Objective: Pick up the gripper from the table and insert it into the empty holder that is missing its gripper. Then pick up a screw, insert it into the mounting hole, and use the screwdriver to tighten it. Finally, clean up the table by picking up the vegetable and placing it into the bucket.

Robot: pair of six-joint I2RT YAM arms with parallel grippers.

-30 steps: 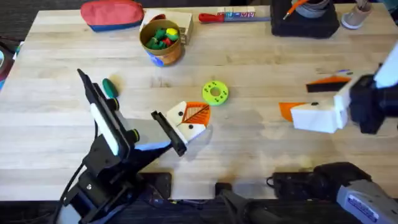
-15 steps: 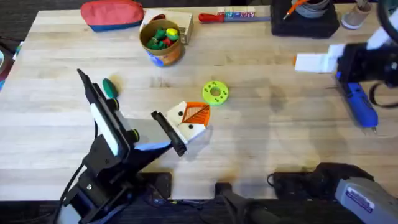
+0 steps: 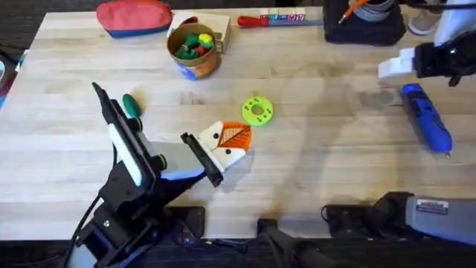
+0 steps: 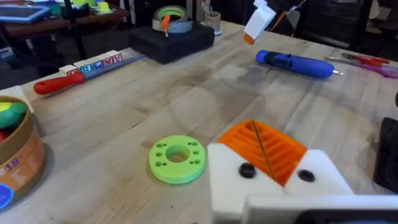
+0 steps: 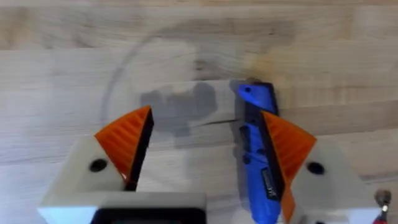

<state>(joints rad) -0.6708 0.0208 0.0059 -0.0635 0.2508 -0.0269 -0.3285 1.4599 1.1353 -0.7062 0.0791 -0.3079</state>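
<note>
Left gripper [image 3: 210, 160] sits nearest, against the holder [image 3: 227, 141]; how wide it is set I cannot tell, and the vegetable [image 3: 132, 104] lies just beyond, not yet cleared. Farther right, the right gripper [image 5: 205, 124] has shifted at the right end of the worktop [image 3: 320, 171] within the last second and now hangs wide and empty over the rear end of the screwdriver [image 3: 428, 126], so picking it up for tightening looks next, with the bucket [image 3: 193, 48] at the back
</note>
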